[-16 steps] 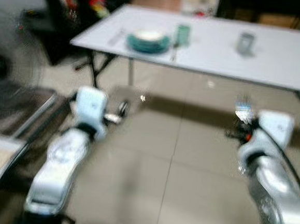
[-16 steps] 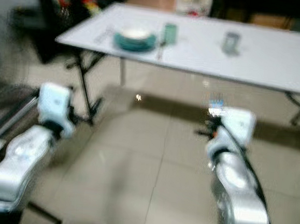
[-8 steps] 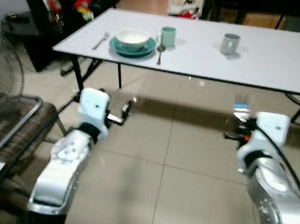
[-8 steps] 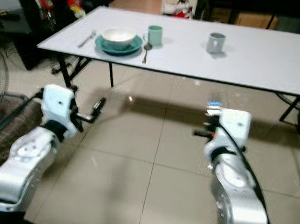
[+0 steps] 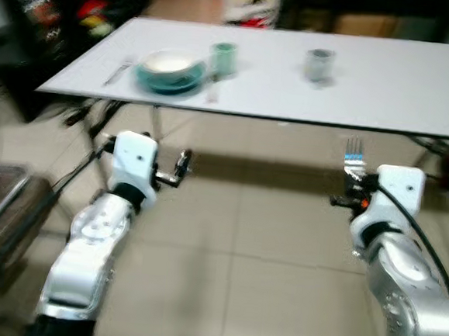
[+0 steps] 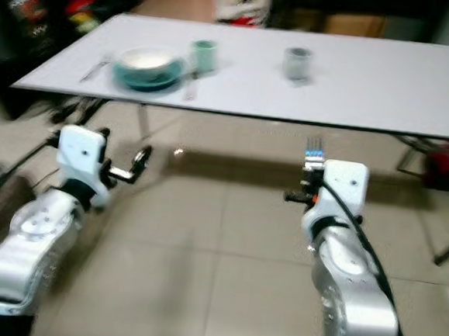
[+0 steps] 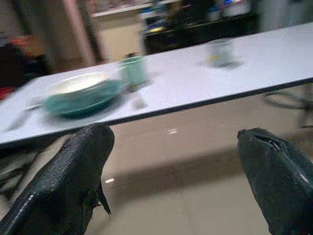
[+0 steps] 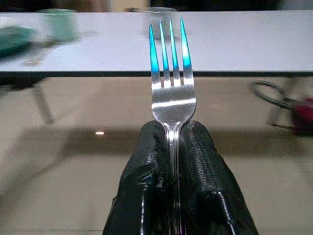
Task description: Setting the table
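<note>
With the right gripper (image 8: pixel 171 142) clenched on the fork (image 8: pixel 170 73), tines toward twelve o'clock, keep it level approaching the table (image 5: pixel 386 95); left gripper (image 7: pixel 171 161) gapes empty.

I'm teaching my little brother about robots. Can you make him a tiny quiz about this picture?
1. True or false: the right tool is pinching a fork with its prongs pointing up.
2. What sits on the teal plate on the white table? A) a banana B) a white bowl C) a sandwich
3. Fill in the blank: the left tool has its two black fingers spread ____, with nothing between them.

Key:
1. True.
2. B, the white bowl. A green cup stands beside it, and a grey cup further along.
3. Apart (open).
</note>
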`<state>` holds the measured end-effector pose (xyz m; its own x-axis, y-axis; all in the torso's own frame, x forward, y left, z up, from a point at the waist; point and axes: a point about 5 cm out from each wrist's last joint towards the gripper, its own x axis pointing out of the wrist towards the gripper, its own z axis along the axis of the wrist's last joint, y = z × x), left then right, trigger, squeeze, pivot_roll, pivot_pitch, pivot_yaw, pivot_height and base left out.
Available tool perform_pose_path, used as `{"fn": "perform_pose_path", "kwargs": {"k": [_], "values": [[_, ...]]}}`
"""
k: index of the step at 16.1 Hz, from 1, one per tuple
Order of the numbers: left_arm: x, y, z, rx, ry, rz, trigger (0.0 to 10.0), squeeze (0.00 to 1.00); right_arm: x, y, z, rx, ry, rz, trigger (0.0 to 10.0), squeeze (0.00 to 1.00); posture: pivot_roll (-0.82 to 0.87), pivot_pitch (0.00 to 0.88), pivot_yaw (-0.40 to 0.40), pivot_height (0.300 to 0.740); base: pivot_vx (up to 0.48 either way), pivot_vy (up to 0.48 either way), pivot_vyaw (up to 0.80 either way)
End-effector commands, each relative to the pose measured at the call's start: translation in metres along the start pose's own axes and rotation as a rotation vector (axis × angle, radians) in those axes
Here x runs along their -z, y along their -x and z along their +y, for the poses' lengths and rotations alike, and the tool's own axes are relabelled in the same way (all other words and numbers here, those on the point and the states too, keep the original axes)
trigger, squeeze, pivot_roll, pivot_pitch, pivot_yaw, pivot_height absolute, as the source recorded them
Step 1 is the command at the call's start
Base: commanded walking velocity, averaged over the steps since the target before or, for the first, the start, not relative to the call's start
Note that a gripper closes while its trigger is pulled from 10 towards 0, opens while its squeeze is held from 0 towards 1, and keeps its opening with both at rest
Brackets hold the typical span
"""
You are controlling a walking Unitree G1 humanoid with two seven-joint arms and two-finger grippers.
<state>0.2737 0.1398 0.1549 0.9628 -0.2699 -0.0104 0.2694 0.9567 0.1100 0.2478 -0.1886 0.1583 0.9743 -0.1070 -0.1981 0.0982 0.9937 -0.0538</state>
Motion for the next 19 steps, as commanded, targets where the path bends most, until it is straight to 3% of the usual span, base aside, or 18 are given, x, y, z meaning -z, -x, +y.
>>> {"fn": "perform_pose_path", "kwargs": {"k": [1, 19], "values": [[-0.0037, -0.0007, 0.0017, 0.0, -0.014, -0.01, 10.0, 0.0, -0.001, -0.0007, -0.0003, 0.006, -0.001, 0.003, 10.0, 0.0, 0.03, 0.0, 0.047, 0.74, 0.292, 0.0, -0.54], [-0.0011, 0.0009, 0.0041, -0.022, -0.001, -0.005, 10.0, 0.0, -0.0016, -0.0013, 0.0036, -0.058, -0.016, 0.011, 10.0, 0.0, 0.03, 0.0, 0.039, 0.74, 0.308, 0.0, 0.0]]}}
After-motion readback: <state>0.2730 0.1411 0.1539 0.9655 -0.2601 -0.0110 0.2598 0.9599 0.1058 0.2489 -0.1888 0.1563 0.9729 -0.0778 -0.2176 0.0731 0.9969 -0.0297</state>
